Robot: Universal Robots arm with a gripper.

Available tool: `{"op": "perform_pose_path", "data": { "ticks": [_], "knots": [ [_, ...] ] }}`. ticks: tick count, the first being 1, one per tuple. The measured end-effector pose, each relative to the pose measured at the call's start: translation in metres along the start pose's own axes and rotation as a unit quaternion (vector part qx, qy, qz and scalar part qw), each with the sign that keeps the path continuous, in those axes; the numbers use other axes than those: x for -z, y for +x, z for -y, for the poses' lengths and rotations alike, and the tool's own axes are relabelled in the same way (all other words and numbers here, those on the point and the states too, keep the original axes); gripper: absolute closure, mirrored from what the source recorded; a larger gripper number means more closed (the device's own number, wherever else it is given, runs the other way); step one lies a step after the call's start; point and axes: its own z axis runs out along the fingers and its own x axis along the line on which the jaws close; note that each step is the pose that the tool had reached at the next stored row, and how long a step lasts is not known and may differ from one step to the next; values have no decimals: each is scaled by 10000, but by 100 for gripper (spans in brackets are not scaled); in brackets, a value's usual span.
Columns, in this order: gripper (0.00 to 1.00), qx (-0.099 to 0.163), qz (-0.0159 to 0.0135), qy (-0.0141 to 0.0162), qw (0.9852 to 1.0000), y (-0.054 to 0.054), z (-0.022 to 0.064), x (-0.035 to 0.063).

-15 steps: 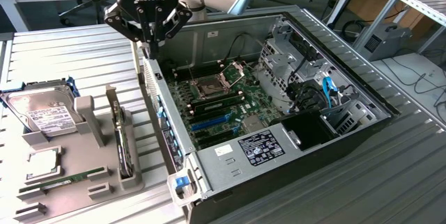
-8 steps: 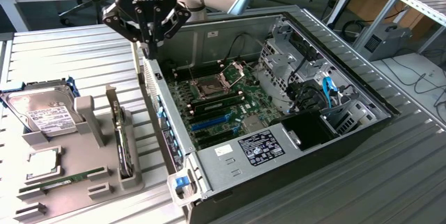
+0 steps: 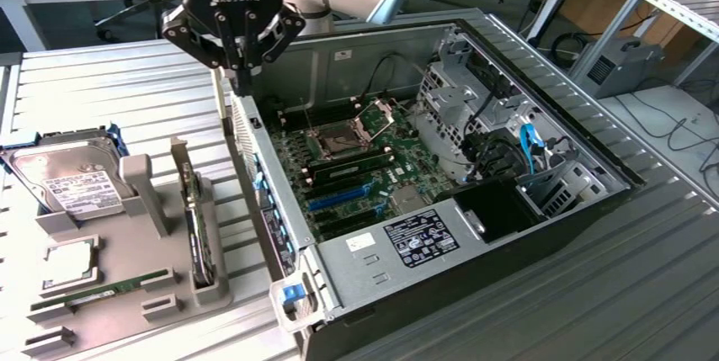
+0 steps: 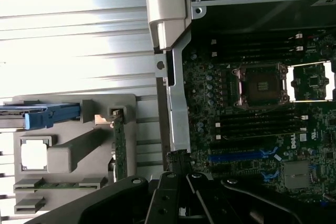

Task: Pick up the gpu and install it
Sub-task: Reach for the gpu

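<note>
The gpu (image 3: 198, 228) stands on its edge in a slot of the grey holder (image 3: 144, 209), at the exterior view's left, its silver end bracket pointing up and back. From the wrist view it appears as a thin green strip, the gpu (image 4: 119, 146). My gripper (image 3: 239, 83) hangs shut and empty above the far end of the open computer case's left wall, well beyond the gpu and apart from it. Its black fingertips (image 4: 179, 157) sit over the case's edge rail. The motherboard (image 3: 359, 167) lies exposed inside, with blue card slots (image 3: 337, 197).
The holder also carries a silver hard drive (image 3: 67, 180), a processor chip (image 3: 70, 264) and a memory stick (image 3: 103, 289). The case holds a power supply (image 3: 422, 239), cables and a drive cage (image 3: 472, 100). Everything rests on a ribbed metal table (image 3: 113, 92).
</note>
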Motion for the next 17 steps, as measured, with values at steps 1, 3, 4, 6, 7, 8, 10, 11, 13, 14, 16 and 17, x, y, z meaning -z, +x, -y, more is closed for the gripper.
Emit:
{"op": "perform_pose_path", "data": {
  "ticks": [1,3,4,6,7,8,10,11,13,14,16,17],
  "knots": [
    [89,0,0,0,10000,2,0,0],
    [89,0,0,0,10000,7,1,0],
    [89,0,0,0,10000,9,1,0],
    [89,0,0,0,10000,12,1,1],
    [89,0,0,0,10000,14,1,0],
    [89,0,0,0,10000,16,1,1],
    [89,0,0,0,10000,21,2,1],
    [89,0,0,0,10000,23,2,1],
    [89,0,0,0,10000,31,2,1],
    [89,0,0,0,10000,36,3,1],
    [89,0,0,0,10000,43,3,1],
    [89,0,0,0,10000,46,3,1]
  ]
}}
